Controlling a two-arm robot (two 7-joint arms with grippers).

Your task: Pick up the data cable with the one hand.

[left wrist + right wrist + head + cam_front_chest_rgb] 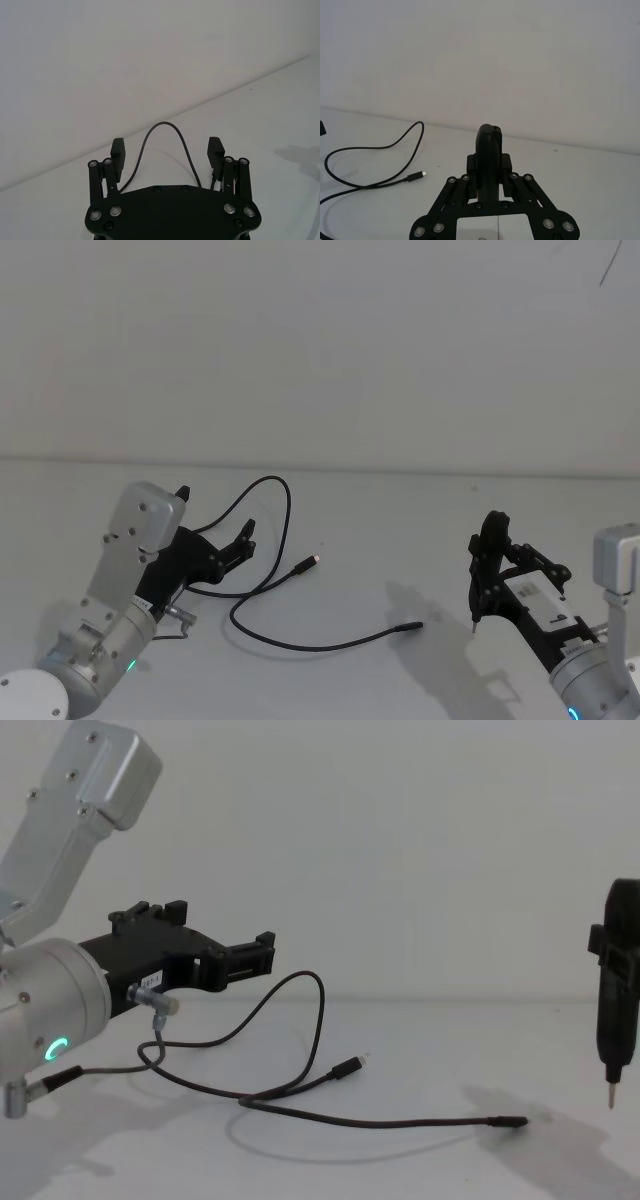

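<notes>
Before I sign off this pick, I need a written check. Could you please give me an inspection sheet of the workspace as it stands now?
Surface: white table, flat and matt.
Job's things: data cable loosely looped on the table, both plug ends free; one loop arches between the left gripper's fingers, not gripped.
Clutter: nothing seen.
Grippers: left gripper open, at the cable loop; right gripper shut on a dark pin-tipped tool, upright above the table, on the right.
Cables: grey wire with a silver plug hangs from the left arm.
Surroundings: plain white wall.
</notes>
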